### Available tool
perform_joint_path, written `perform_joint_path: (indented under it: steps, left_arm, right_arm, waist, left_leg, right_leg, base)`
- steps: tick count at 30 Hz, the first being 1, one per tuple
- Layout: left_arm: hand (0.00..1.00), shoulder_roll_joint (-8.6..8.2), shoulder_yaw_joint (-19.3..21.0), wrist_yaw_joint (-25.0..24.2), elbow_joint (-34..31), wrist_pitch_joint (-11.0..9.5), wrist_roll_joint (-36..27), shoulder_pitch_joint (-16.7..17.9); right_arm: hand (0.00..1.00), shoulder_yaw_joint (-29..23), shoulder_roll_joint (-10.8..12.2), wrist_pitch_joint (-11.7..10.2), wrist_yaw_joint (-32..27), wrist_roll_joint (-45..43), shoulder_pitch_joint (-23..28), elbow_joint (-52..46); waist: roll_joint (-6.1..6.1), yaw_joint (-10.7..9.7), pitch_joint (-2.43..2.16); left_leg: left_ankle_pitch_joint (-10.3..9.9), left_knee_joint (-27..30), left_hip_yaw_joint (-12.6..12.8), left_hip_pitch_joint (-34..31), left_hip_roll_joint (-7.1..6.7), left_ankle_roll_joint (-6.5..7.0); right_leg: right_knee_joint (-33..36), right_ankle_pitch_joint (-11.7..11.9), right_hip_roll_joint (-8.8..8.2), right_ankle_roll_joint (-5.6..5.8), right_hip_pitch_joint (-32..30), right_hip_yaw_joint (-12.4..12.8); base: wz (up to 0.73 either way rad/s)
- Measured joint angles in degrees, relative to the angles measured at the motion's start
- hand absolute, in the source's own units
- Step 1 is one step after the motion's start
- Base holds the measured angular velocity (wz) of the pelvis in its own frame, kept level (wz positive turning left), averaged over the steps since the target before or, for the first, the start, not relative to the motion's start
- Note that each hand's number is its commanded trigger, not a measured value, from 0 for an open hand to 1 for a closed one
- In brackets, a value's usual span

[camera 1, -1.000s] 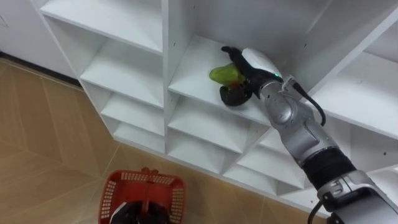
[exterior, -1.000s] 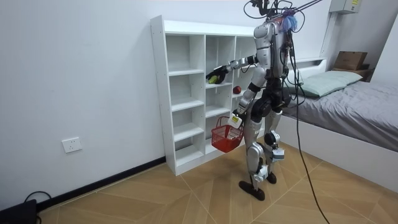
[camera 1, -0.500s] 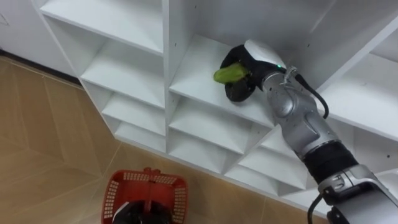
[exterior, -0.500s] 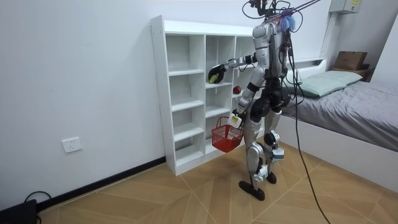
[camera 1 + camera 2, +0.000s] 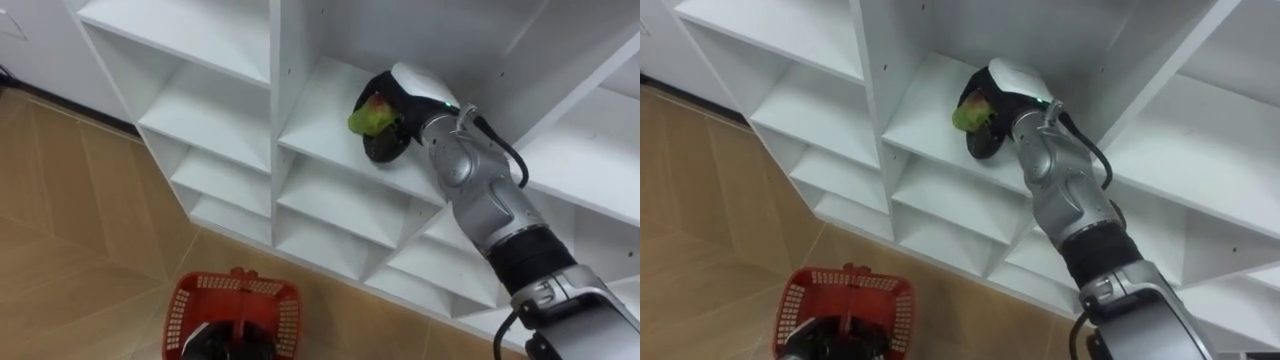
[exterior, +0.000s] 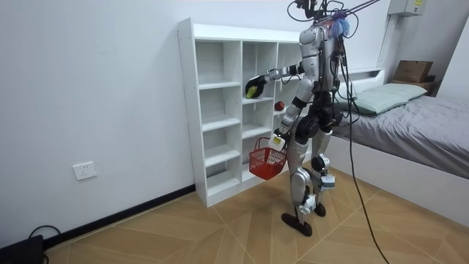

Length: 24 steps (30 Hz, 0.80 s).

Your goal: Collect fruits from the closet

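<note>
A green fruit (image 5: 366, 118) with a reddish patch is in a middle compartment of the white closet (image 5: 320, 95), just above the shelf board. My right hand (image 5: 398, 104) reaches into that compartment, and its dark fingers curl round the fruit. In the right eye view the same fruit (image 5: 967, 114) sits in the hand (image 5: 1000, 92). Below, a red basket (image 5: 232, 308) hangs over the wooden floor, my left hand (image 6: 280, 139) shut on its handle. A small red fruit (image 6: 279, 105) lies on a shelf further along the closet.
The closet (image 6: 220, 110) stands against a white wall, and I stand upright right in front of it. A bed (image 6: 410, 125) with a pillow lies on the room view's right. Shelf boards and dividers hem in the right hand.
My right hand's fingers have closed round the green fruit and turned it up a little. The view has shifted slightly; the basket hangs as before.
</note>
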Motion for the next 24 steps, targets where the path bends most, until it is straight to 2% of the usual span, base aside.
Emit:
perform_joint_path:
  steps: [7, 13, 17, 19, 24]
  left_arm:
    - [1.0, -0.29, -2.2, -0.6, -2.3, 0.0, 0.1, 0.1]
    - [1.0, -1.09, -2.1, -0.5, -2.4, 0.0, -0.3, 0.2]
    - [1.0, -1.82, -2.1, -0.8, -4.6, 0.2, -0.3, 0.7]
    - [1.0, -2.64, -2.4, -0.8, -6.7, 0.2, -0.3, 1.4]
    - [1.0, -2.89, -4.9, -0.8, -8.7, 0.2, -0.6, 1.8]
  right_arm:
    - [1.0, 0.1, -0.1, 2.1, 4.1, -0.2, 0.3, -3.3]
    - [1.0, -0.2, -0.1, 2.7, 6.0, -0.5, 2.2, -9.1]
    - [1.0, -1.2, -0.2, 3.0, 6.6, -4.4, 4.7, -14.2]
    - [1.0, -1.2, -0.1, 3.1, 7.7, -7.1, 6.8, -16.9]
    - [1.0, -1.2, -0.1, 3.6, 11.3, -8.0, 9.3, -20.6]
  waist:
    - [-0.1, -0.3, -0.07]
    - [0.08, -2.0, -0.07]
    - [0.77, -3.1, 0.0]
    - [1.36, -3.3, -0.15]
    - [2.18, -4.7, -0.47]
  left_leg:
    - [0.0, 0.1, -0.1, 0.6, -0.04, 0.0]
    - [0.0, 0.1, 0.0, 2.3, -0.01, 0.0]
    - [0.0, -0.3, 0.1, 3.6, 0.0, 0.0]
    - [0.0, -0.7, 0.1, 4.4, 0.02, 0.0]
    - [0.1, -0.9, 0.6, 5.2, 0.13, -0.15]
  right_leg:
    - [-0.1, 0.0, -0.04, 0.0, 0.6, 0.0]
    - [-0.3, 0.0, 0.02, 0.01, 2.3, 0.2]
    - [-0.4, 0.0, 0.04, 0.01, 3.6, 0.2]
    - [-0.2, 0.0, 0.1, 0.01, 4.0, 0.5]
    - [-0.1, 0.0, 0.38, 0.01, 4.5, 1.4]
  base:
    - [0.0]
    - [0.0]
    - [0.0]
    - [-0.07]
    - [-0.04]
